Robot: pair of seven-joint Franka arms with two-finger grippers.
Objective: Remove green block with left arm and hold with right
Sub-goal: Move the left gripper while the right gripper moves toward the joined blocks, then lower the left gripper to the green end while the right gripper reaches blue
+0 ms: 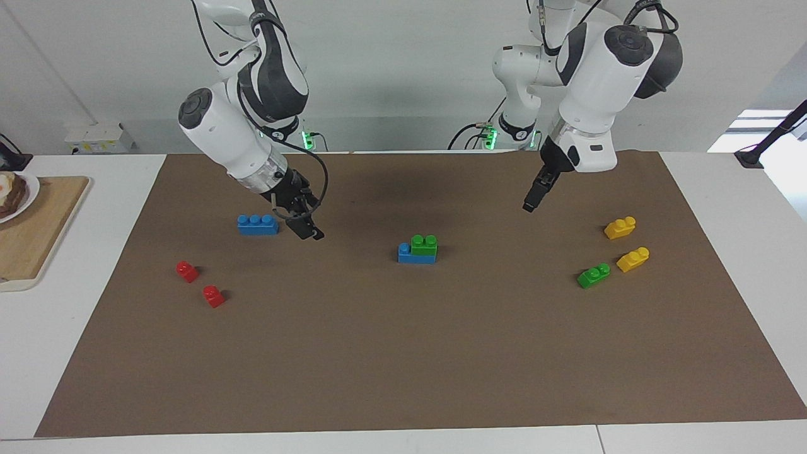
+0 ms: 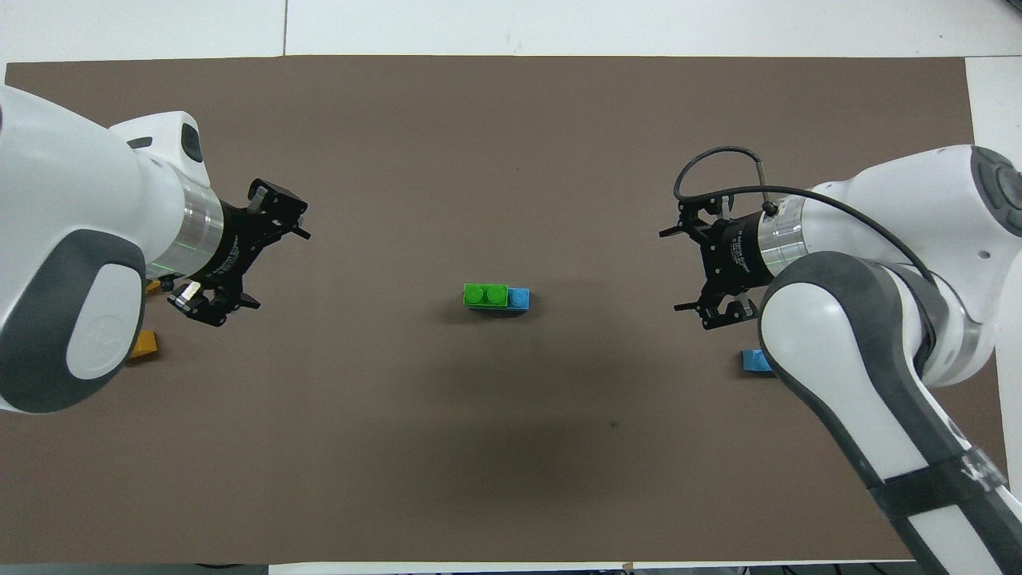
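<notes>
Green block point(image 1: 424, 244) sits stacked on a blue brick point(image 1: 416, 255) mid-mat, on the tabletop point(image 1: 82, 302), between the two sets of jaws and touched by neither; left gripper point(image 1: 529, 207) hangs above the mat toward the left arm's end, jaws open; right gripper point(image 1: 312, 232) hangs low just beside a second blue brick point(image 1: 258, 224), jaws likewise open. Second green brick point(image 1: 594, 275) lies with two yellow bricks point(image 1: 620, 227) past the left jaws; two red bricks point(image 1: 187, 271) lie past the right jaws.
</notes>
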